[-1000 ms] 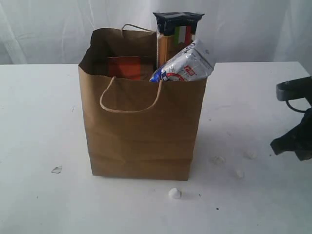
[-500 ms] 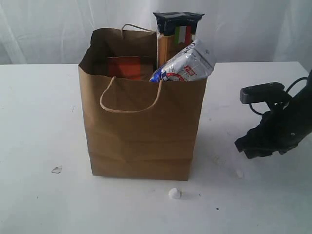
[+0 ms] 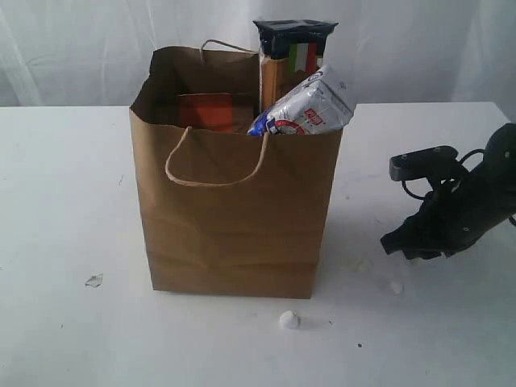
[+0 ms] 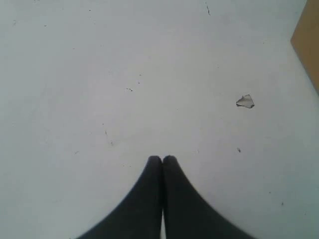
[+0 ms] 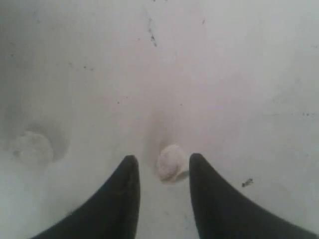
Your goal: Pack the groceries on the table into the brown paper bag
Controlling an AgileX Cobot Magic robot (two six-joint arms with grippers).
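The brown paper bag (image 3: 234,210) stands upright mid-table on the white table (image 3: 64,177). Out of its top stick the long spaghetti packet (image 3: 294,56) and the small white-blue carton (image 3: 310,105), which leans on the rim. The brown pouch's orange label (image 3: 205,111) shows inside. The jar, can and bottle are hidden. My right gripper (image 3: 401,242) hovers low over the table to the right of the bag. It is open (image 5: 163,159), with a tiny white crumb (image 5: 171,163) between its fingertips. My left gripper (image 4: 162,159) is shut and empty over bare tabletop.
White crumbs lie near the bag's front corner (image 3: 289,320) and to its right (image 3: 396,286). A small clear scrap (image 3: 94,280) lies on the left, also in the left wrist view (image 4: 244,101). A bag corner (image 4: 306,40) shows there. Another crumb (image 5: 32,147) sits beside the right gripper.
My right arm has come in from the right edge towards the bag and now sits low over the crumbs. The bag and its contents have not moved.
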